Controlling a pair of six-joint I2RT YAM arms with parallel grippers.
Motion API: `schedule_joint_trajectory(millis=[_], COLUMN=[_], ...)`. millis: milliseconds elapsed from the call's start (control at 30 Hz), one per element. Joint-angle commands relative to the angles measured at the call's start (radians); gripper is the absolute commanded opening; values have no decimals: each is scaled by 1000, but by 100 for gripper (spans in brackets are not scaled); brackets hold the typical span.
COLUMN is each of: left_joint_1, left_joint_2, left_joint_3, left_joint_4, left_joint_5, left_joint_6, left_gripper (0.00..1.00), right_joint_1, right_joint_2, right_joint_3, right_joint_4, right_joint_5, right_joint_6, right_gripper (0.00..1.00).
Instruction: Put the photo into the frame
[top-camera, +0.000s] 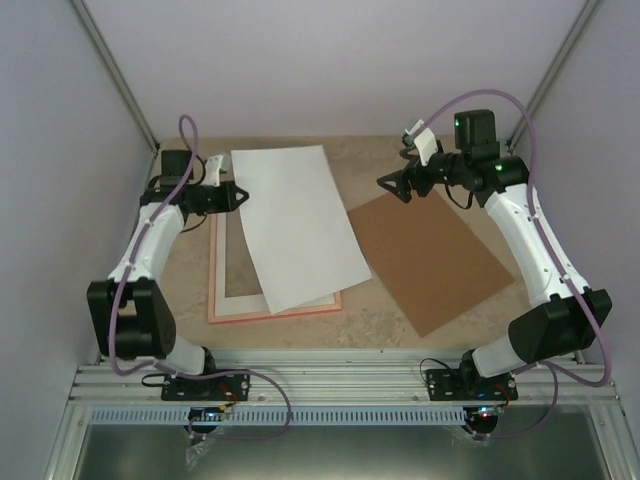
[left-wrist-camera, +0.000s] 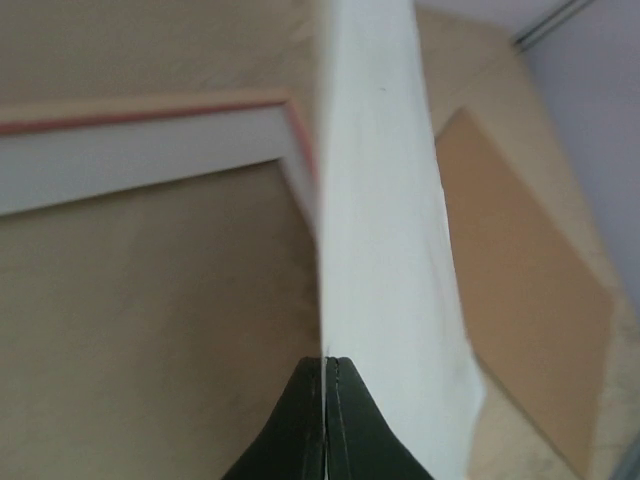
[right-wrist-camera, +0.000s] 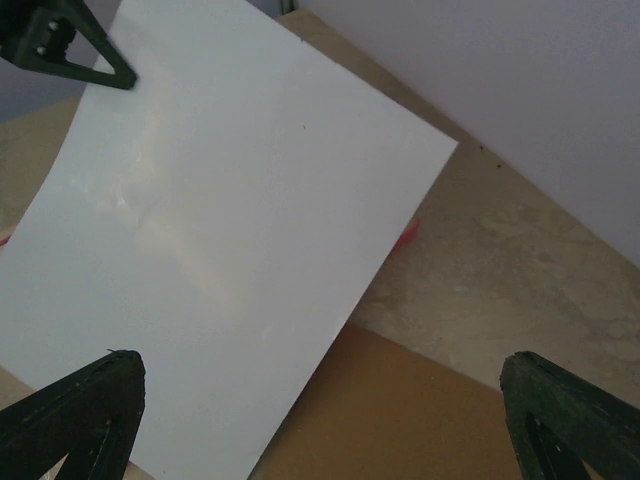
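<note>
**A:** What does the left gripper (top-camera: 238, 192) have?

**B:** It is clenched on the left edge of the photo (top-camera: 300, 225), which shows only its white back. In the left wrist view the sheet's edge runs straight into the closed fingertips.

**A:** And where does the sheet lie?

**B:** It lies aslant across the frame (top-camera: 275, 312), which is flat on the bench (top-camera: 190, 265). It covers the frame's right side, and its right edge passes over the brown board (top-camera: 435, 260).

**A:** How will it handle?

**B:** Probably light and limp. It bows in the right wrist view, and its sheen suggests a slick surface. One pinched edge will likely let it swing or crease, so a second hold on the opposite edge looks wise, on the margin only.

**A:** What about the right gripper (top-camera: 392, 185)?

**B:** Its jaws are spread wide and hold nothing. It hangs just beyond the photo's far right corner, apart from it.
</note>
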Motion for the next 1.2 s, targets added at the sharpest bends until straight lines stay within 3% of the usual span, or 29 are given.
schedule_joint_trajectory(millis=[0,200,433,900,1167], left_joint_1=[5,10,17,23,24], left_joint_2=[100,232,277,393,396], left_joint_3=[95,168,188,312,347], left_joint_4=[-91,-138,-143,-233,-291], left_joint_5=[-206,-315,-381,-249,-255], left_joint_6=[131,231,319,456,515], left_gripper=[0,0,0,0,0], right_joint_1=[-2,-2,-1,-2,-2], right_joint_2=[-63,-83,-113,-135,-133], right_joint_3=[-93,-196,-287,-321,-317], right_joint_4=[105,164,221,239,237], right_joint_5=[-6,-53,-79,-70,-71], right_joint_6=[48,92,119,123,123], right_gripper=[98,98,98,98,98])
